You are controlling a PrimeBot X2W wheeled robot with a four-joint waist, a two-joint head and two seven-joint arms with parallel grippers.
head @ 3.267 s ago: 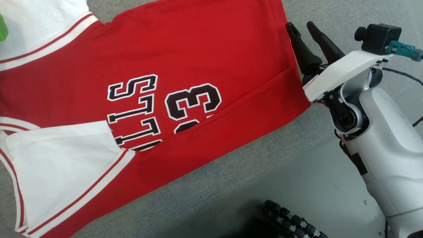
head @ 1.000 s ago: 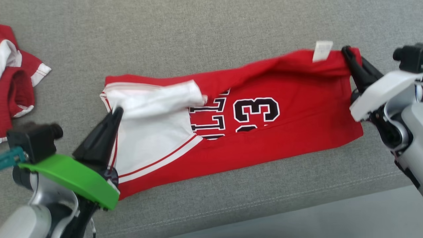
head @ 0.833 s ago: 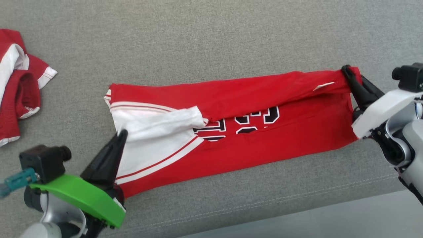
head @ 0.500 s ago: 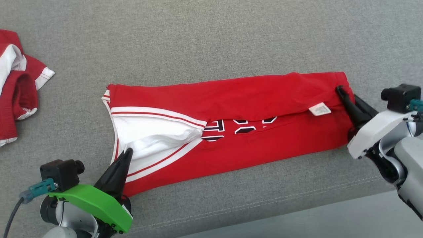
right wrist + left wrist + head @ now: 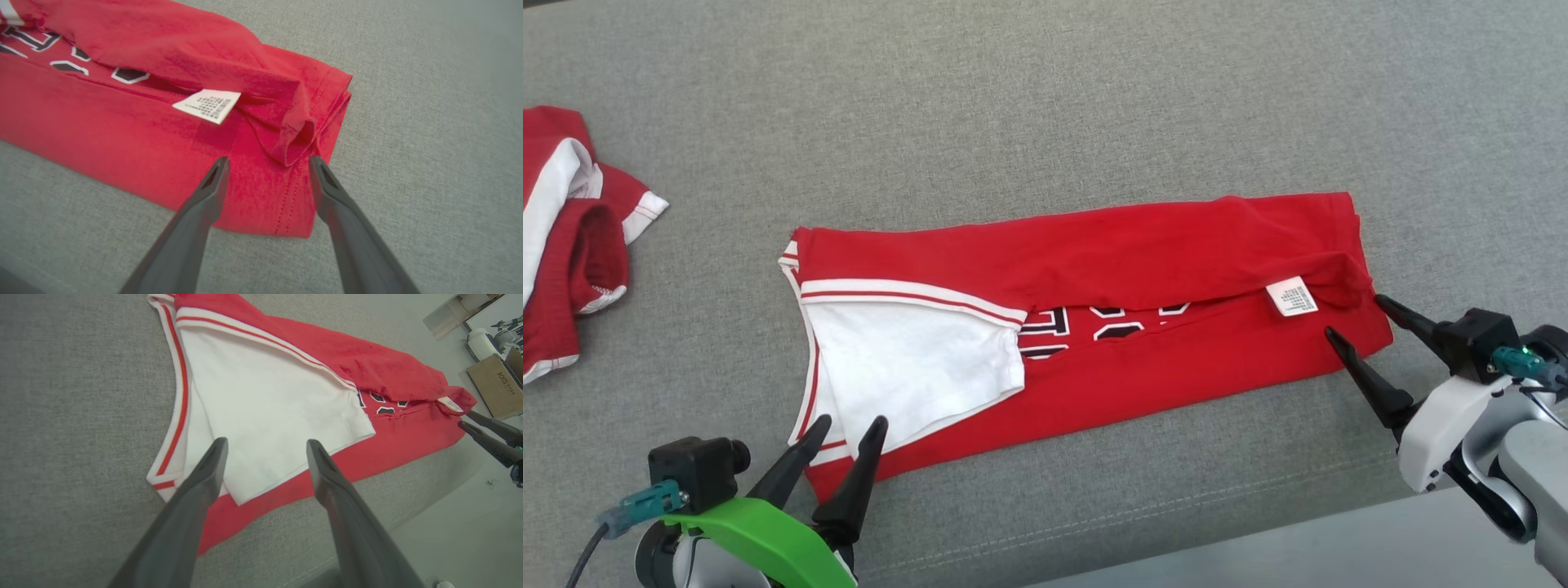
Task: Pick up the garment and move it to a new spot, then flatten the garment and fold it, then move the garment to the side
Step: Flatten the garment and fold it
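Left gripper [image 5: 851,420], right gripper [image 5: 1352,314] let go jersey [image 5: 1143,245]; lettering [image 5: 1045,331] half-covered, label [image 5: 1291,296] unreadable.

On my screens the garment [image 5: 1143,245] reads as soft, matt knit cloth, red, with a smoother white panel [image 5: 915,367] and striped trim. Its care label [image 5: 1291,296] looks like thin, papery printed tape. The cushion [image 5: 1045,106] under it is coarse grey woven upholstery, matt, with a stitched seam. The left gripper [image 5: 851,420] has dark matt plastic fingers and a smooth green plastic cover [image 5: 760,535]. The right gripper [image 5: 1354,315] has the same fingers and a white, faintly glossy plastic shell [image 5: 1445,425]. The other garment [image 5: 572,253] shows ribbed knit. A box [image 5: 496,386] looks like plain brown cardboard.
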